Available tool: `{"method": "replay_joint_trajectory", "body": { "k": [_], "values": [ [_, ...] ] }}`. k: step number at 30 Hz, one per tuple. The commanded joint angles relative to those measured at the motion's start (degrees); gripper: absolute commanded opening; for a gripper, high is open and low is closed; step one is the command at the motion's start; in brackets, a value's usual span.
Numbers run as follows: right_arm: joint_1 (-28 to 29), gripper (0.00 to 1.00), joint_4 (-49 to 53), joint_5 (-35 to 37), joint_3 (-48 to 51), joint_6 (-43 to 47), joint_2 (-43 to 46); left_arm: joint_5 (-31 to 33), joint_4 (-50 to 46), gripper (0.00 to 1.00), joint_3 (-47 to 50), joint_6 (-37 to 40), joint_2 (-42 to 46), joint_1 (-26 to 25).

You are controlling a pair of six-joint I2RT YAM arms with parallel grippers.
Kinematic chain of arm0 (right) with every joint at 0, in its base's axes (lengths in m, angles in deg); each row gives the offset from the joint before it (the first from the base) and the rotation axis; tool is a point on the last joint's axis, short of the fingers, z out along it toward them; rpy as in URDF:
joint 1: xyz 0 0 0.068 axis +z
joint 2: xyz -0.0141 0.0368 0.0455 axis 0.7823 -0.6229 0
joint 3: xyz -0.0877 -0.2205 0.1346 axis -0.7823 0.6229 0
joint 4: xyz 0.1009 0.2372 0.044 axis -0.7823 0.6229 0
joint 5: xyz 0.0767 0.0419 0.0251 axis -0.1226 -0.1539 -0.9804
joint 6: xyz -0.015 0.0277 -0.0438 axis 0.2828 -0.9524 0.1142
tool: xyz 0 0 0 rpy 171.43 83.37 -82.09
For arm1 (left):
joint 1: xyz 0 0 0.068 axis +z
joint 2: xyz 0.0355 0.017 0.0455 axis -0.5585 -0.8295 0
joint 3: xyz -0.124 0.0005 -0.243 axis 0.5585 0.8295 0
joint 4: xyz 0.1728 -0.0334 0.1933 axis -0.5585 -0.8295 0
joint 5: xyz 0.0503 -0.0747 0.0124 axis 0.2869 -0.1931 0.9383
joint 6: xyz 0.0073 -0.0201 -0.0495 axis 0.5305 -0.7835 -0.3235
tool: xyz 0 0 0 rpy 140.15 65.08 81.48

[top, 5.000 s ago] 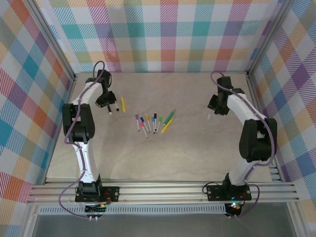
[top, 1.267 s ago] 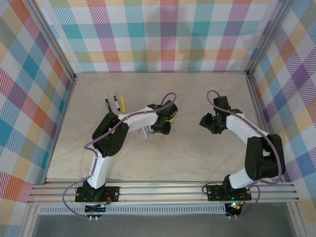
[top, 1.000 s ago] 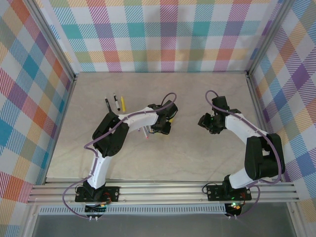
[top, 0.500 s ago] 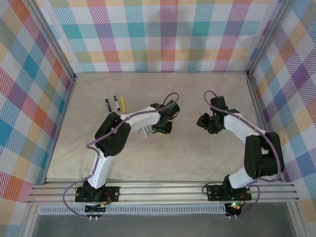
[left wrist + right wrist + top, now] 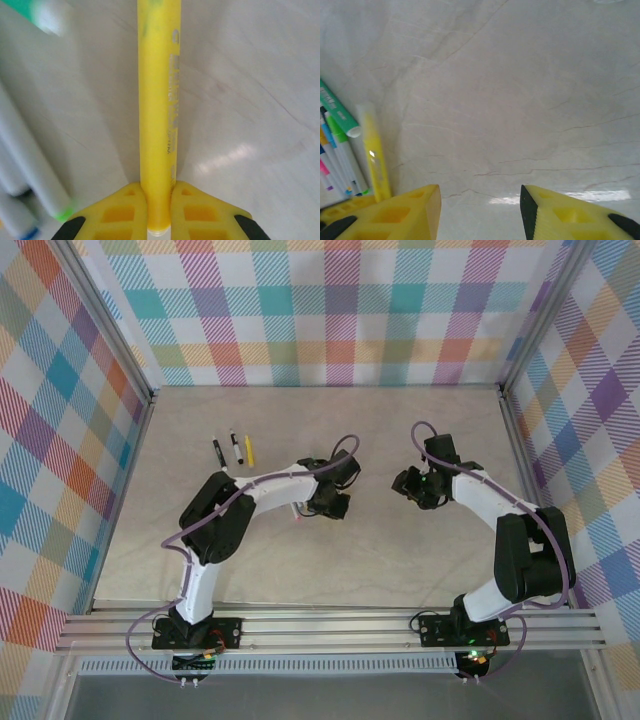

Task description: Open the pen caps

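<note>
Two arms are seen over the tabletop, both drawn toward its middle. The left tool is pressed onto the yellow pen, which is pinched at its near end, the barrel pointing away beside the other pens. The right tool is held spread and empty near by. The pen is judged light, stiff and slick, so a firm hold near the cap is advised, though the cap cannot be made out. Five seconds earlier the left tool was at the far left by the set-aside pens, and the right tool was further out.
</note>
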State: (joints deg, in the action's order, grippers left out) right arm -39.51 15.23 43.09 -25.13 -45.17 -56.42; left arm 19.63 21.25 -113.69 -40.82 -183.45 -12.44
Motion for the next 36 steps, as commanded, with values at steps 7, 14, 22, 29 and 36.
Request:
{"method": "replay_joint_trajectory", "body": {
  "k": [7, 14, 22, 29, 36],
  "values": [
    [0.6, 0.51, -8.2, -11.0, 1.5, -4.6, 0.6, -19.7, 5.9, 0.0, 4.2, 1.2, 10.7, -1.7],
    [1.7, 0.54, -11.5, -14.6, 2.2, -7.2, 1.7, -22.5, 5.5, 0.0, 3.2, 0.9, 12.3, -1.7],
    [2.3, 0.54, -11.4, -12.3, 2.4, -8.2, 4.3, -22.3, 4.6, 0.0, 2.9, 0.8, 11.3, -1.7],
    [2.4, 0.54, -10.8, -9.9, 2.4, -10.2, 5.5, -21.6, 4.0, 0.0, 1.9, 0.4, 10.3, -1.7],
    [2.4, 0.53, -11.5, -9.1, 2.7, -11.0, 7.0, -21.8, 4.0, 0.0, 1.2, 0.3, 9.2, -1.7]
  ]
}}
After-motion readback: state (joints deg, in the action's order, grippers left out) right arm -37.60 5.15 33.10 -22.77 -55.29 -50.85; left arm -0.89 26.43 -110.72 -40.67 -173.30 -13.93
